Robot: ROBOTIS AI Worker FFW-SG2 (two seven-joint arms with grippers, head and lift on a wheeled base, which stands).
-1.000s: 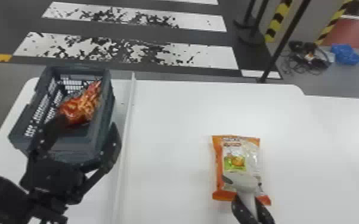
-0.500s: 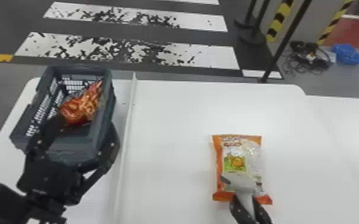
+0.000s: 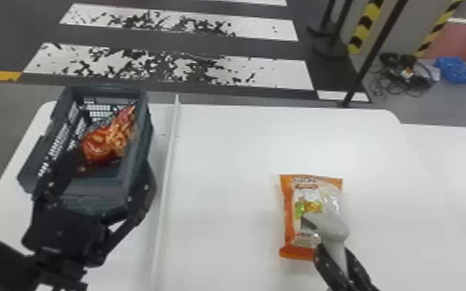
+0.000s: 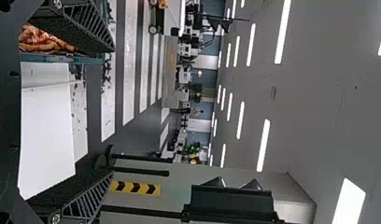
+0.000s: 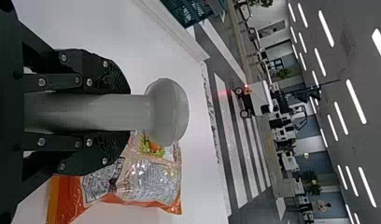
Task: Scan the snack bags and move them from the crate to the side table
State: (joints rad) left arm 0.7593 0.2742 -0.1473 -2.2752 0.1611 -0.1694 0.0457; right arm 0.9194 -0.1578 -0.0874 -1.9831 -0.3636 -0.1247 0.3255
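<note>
Scanning station, clock directions as in the head view. The left pincer [image 3: 111, 160], between 8 and 9 o'clock, is spread wide at the crate [image 3: 100, 189], one finger over the inside, the other along the outer 3 o'clock side. The red snack bag [image 3: 108, 143] lies in the crate, at 9 o'clock; the orange snack bag [image 3: 309, 197] lies flat on the surface [image 3: 224, 174], at 4 o'clock. The right pincer [image 3: 333, 249], at 5 o'clock, grips the scanner [image 3: 329, 228] by its handle.

Likely faults: closing the left pincer here could clamp the crate's wall and drag the crate, because the wall appears to stand between the fingers. The red snack bag, crumpled and leaning on that wall, could slip from a shallow hold. A low carry could catch on the raised strip [image 3: 168, 154]. The scanner's smooth handle could turn between the fingers; its head, over the orange snack bag, could nudge it, while glossy film could spoil a reading.

Labels: the orange snack bag bears lettering at its 12 o'clock end, a green-and-orange picture and, towards one edge, a dense printed panel [image 5: 102, 179]. No wording or code is confirmed; the red snack bag's print cannot be told.
</note>
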